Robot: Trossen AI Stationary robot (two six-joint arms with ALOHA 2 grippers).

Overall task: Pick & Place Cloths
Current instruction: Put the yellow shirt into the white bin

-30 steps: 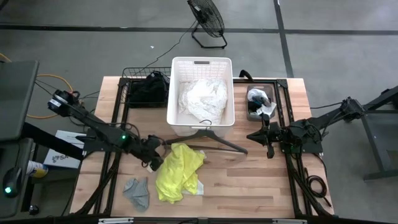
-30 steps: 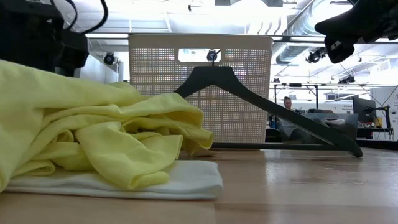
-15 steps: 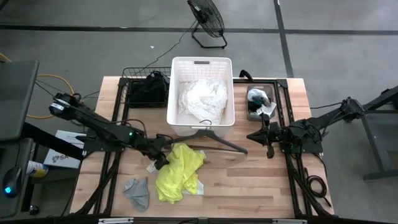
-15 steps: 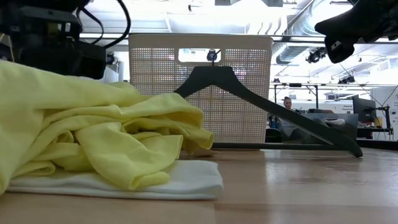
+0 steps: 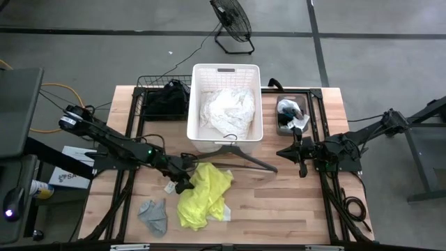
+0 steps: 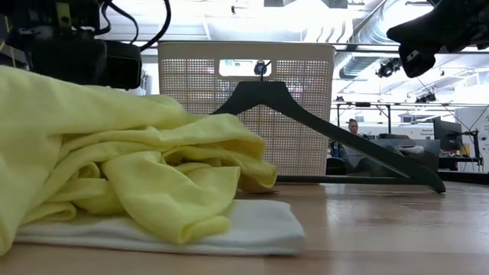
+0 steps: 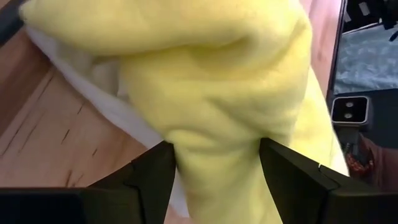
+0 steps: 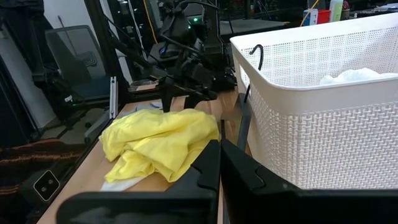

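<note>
A neon yellow cloth [image 5: 203, 194] lies crumpled on the wooden table, partly over a small white cloth [image 6: 252, 229]. My left gripper [image 5: 182, 184] is at the yellow cloth's left edge, open, with a bunch of the cloth [image 7: 217, 155] between its fingers. A small grey cloth [image 5: 153, 215] lies near the front left. A large white cloth [image 5: 226, 111] fills the white basket [image 5: 226, 67]. Black cloths [image 5: 166, 101] sit in a wire tray at the far left. My right gripper [image 5: 280, 150] hovers shut at the right, touching nothing. My left gripper straddles a bunched fold at the yellow cloth's left edge [image 7: 214, 143]. The fold fills the gap between the open fingers [image 7: 152, 171] and touches their inner sides. They come slanting down from the table's left. The cloth rests on the table and the white cloth.
A dark hanger [image 5: 237, 155] lies just in front of the basket, between it and the yellow cloth. A tray with small grey and white items [image 5: 291, 115] stands at the far right. Bare wood lies at the front right [image 5: 279, 209].
My left gripper has gone toward the table's right edge, tipping downward, into the yellow cloth's left edge. The fingers' gap looks unchanged. The yellow cloth has been shoved a little rightward and bunched up; the white cloth under it has slid along too.
</note>
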